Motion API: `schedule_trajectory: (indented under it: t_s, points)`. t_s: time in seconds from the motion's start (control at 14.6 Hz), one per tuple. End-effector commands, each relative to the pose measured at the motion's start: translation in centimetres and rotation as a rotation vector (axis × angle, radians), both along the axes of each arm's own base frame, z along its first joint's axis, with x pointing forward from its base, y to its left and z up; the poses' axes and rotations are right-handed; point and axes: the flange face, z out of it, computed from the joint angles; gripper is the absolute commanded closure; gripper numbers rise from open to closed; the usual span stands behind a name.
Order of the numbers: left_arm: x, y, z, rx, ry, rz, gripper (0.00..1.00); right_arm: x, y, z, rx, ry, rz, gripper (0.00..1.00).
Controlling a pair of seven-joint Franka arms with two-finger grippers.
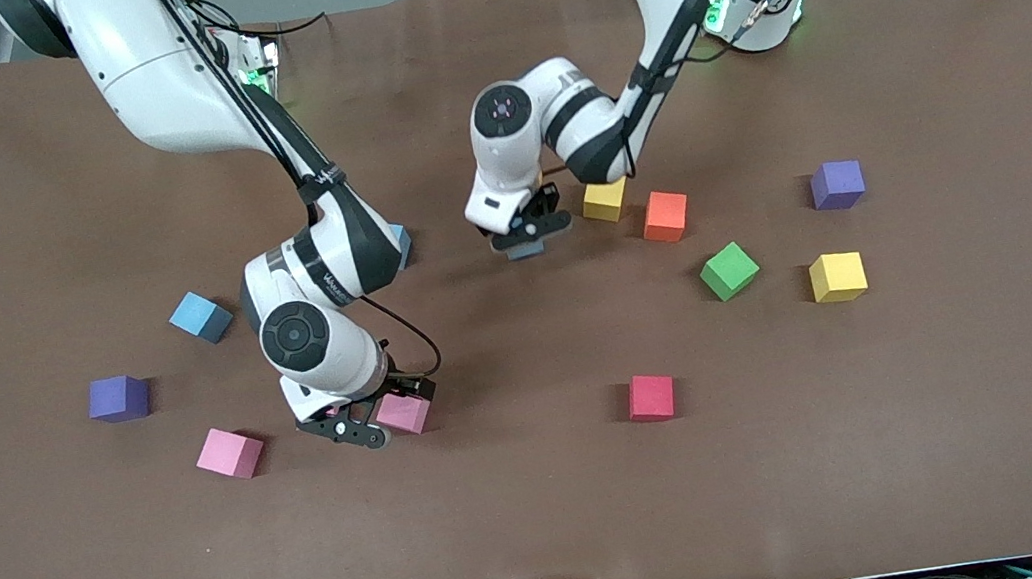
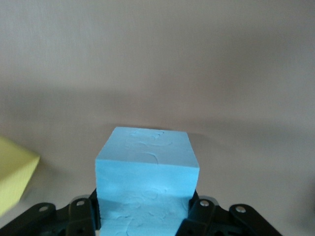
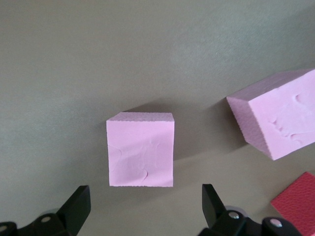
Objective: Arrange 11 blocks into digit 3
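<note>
You've got a brown table [image 1: 999, 423] with cubes scattered, no digit formed. Your left gripper [image 1: 528, 232], mid-table beside a yellow cube [image 1: 606, 200], pinches a light blue cube [image 2: 145, 177] between its fingers. Your right gripper [image 1: 373, 421] hovers with jaws spread above a pink cube [image 3: 141, 155]; another pink cube [image 1: 230, 453] lies nearby.

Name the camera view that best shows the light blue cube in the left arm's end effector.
The left wrist view: the light blue cube is at its lower middle, clamped between the fingers. In the front view the left end effector partly hides it. The right wrist view lacks it.
</note>
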Motion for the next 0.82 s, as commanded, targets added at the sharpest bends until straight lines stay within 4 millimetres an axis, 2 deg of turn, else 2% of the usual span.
schedule_trajectory:
  t_s: [0.0,0.27,0.62,0.76]
  points:
    - [-3.6,0.1,1.1,0.002,-0.005,-0.07,0.84,0.3,0.6,-1.2,0.011,-0.01,-0.028,0.0]
    - [-4.9,0.4,0.0,0.018,0.013,-0.126,0.84,0.5,0.6,-2.1,0.012,-0.024,-0.031,0.0]
    - [-4.6,0.6,-1.3,-0.001,0.016,-0.199,0.83,1.0,0.7,-4.3,0.02,-0.06,-0.027,0.0]
    - [-4.5,0.7,-1.8,-0.001,0.022,-0.231,0.83,1.3,0.7,-4.3,0.023,-0.067,-0.025,0.0]
